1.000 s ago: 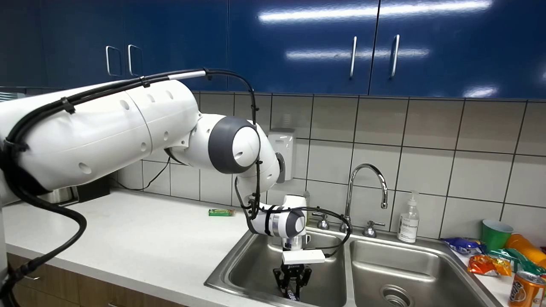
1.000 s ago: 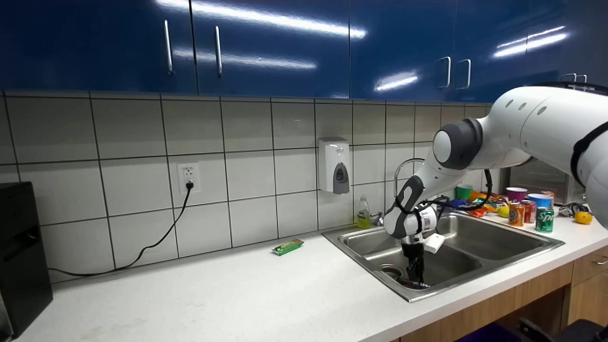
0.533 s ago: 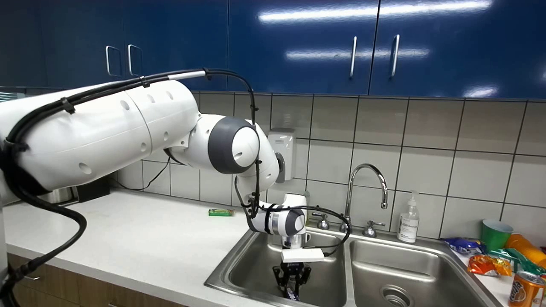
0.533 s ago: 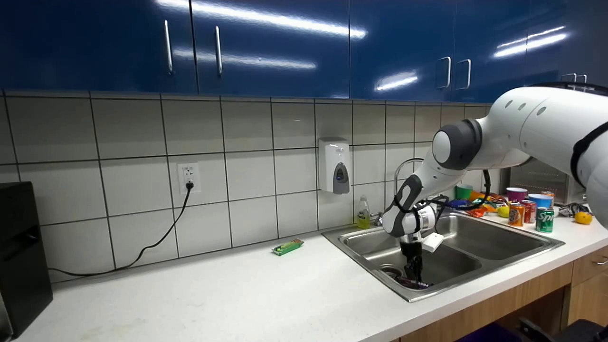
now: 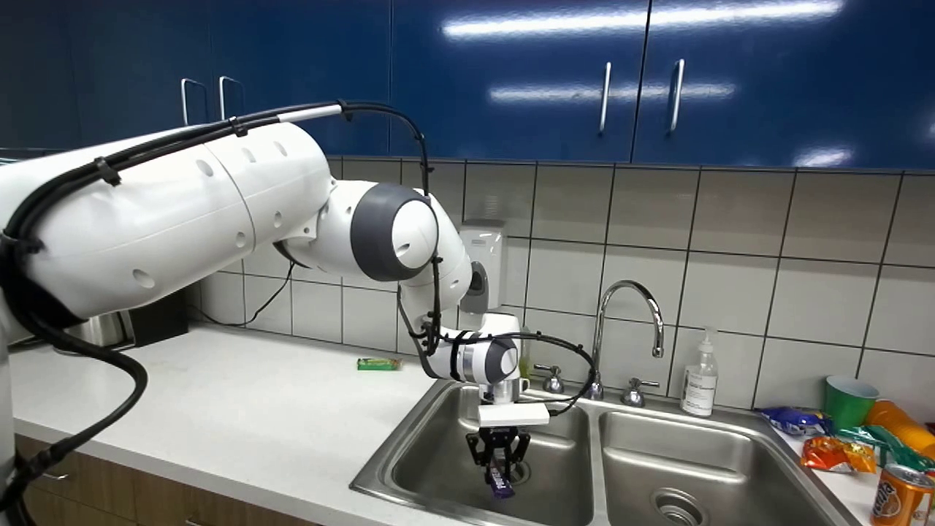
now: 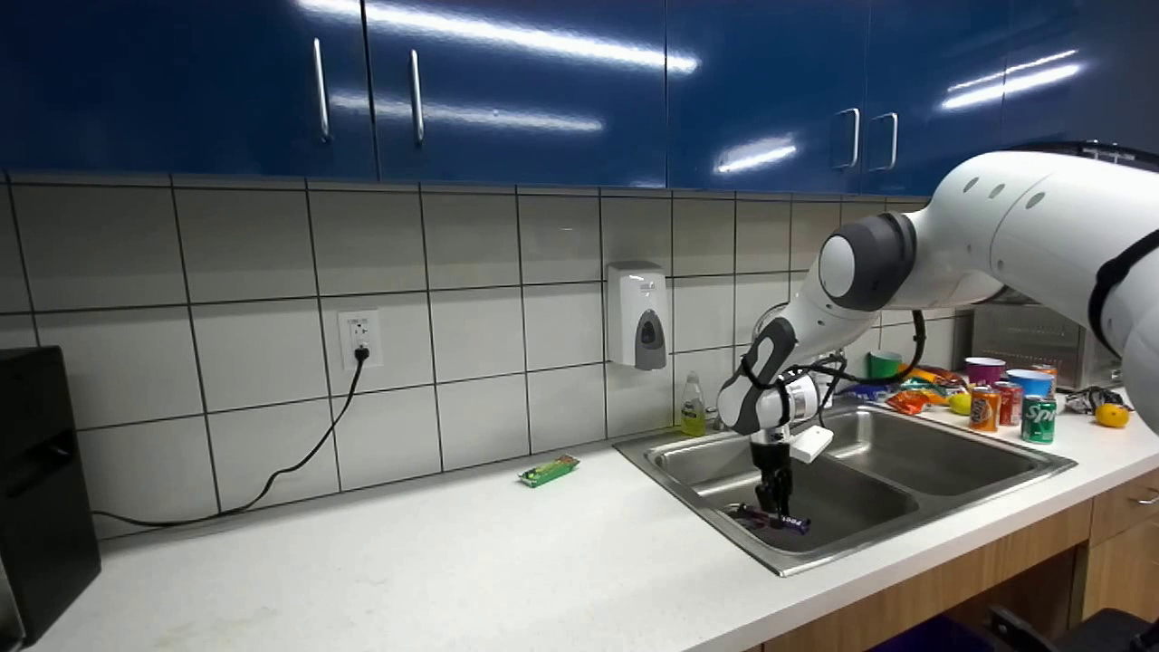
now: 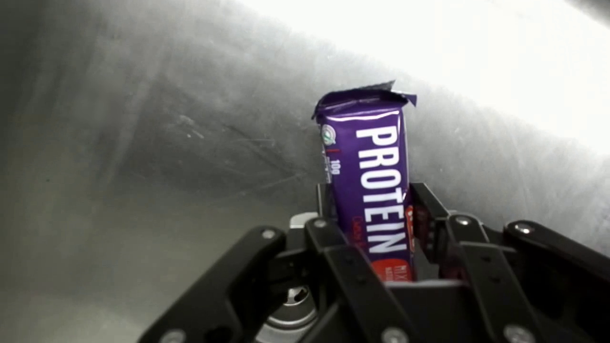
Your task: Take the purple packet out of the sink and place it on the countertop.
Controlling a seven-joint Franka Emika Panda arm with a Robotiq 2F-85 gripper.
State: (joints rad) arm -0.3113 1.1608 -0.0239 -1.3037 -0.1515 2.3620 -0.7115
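Observation:
My gripper [image 5: 499,473] is shut on the purple packet [image 5: 502,487] inside the sink [image 5: 597,467]. In the wrist view the packet [image 7: 367,166] stands lengthwise between the fingers of the gripper [image 7: 372,196], a pad against each long side. Its far end sticks out beyond the fingertips, and its reddish-pink end is towards the palm, partly hidden. In an exterior view the gripper [image 6: 774,514] holds the packet [image 6: 797,524] raised off the basin floor, below the rim. The off-white countertop [image 5: 256,409] lies beside the sink; it also shows in an exterior view [image 6: 435,570].
A small green flat item [image 6: 549,471] lies on the countertop near the wall. The faucet [image 5: 635,292] and a soap bottle [image 5: 700,383] stand behind the sink. Snack bags [image 5: 836,454], a green cup [image 5: 849,402] and an orange can [image 5: 902,497] are on the sink's far side.
The arm and gripper have risen, carrying the packet up from the basin floor. More of the packet and the drain behind it show now. The gripper has stayed shut.

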